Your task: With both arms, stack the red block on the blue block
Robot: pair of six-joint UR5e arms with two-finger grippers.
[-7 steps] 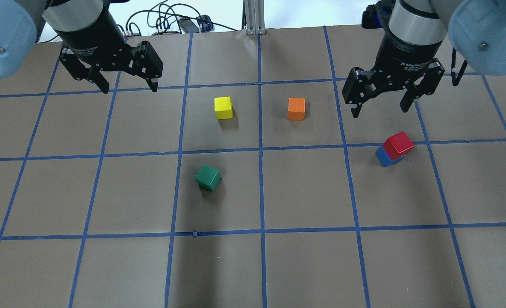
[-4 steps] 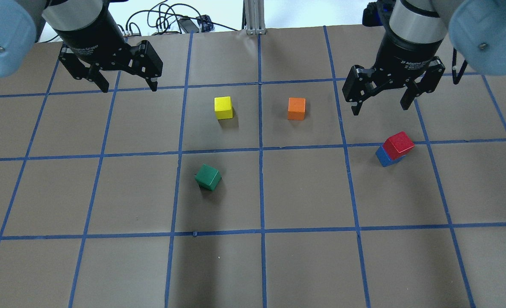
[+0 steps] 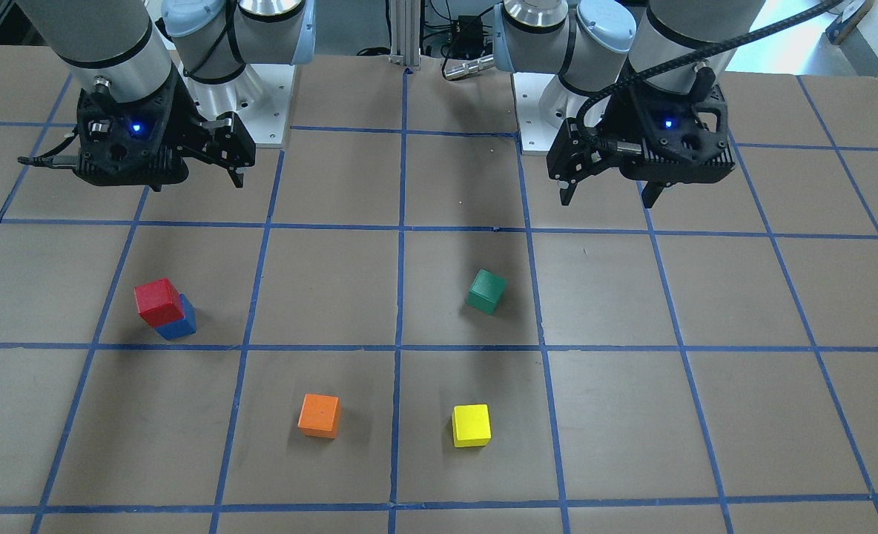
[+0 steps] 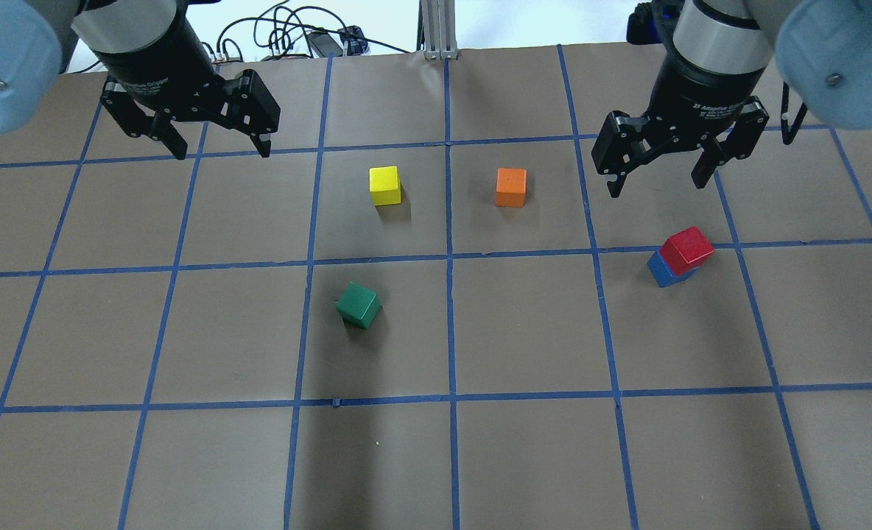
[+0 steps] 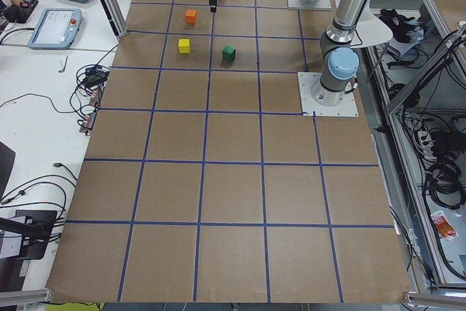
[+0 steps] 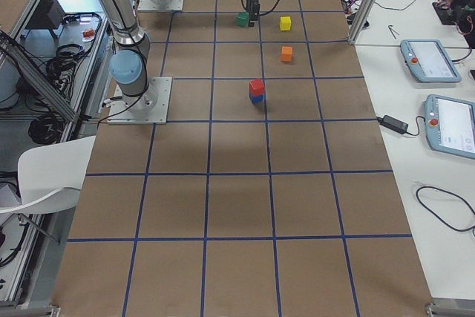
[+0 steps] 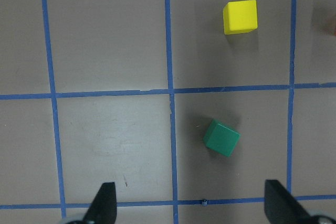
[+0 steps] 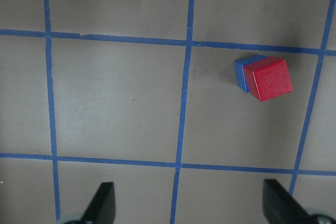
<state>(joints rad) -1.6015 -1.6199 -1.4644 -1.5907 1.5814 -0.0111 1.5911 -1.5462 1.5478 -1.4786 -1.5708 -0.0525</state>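
The red block (image 4: 686,246) sits on top of the blue block (image 4: 660,271), slightly offset, on the right side of the table. The stack also shows in the front view, red (image 3: 157,300) over blue (image 3: 181,325), and in the right wrist view, red (image 8: 270,78) over blue (image 8: 242,72). My right gripper (image 4: 655,188) is open and empty, raised above the table just beyond the stack and apart from it. My left gripper (image 4: 222,151) is open and empty, raised at the far left.
A yellow cube (image 4: 384,185) and an orange cube (image 4: 510,187) sit in the far middle squares. A green cube (image 4: 358,305) sits turned, nearer the centre. Blue tape lines grid the brown table. Cables lie past the far edge.
My right gripper has held its place near the stack. The left arm and all the blocks have not moved.
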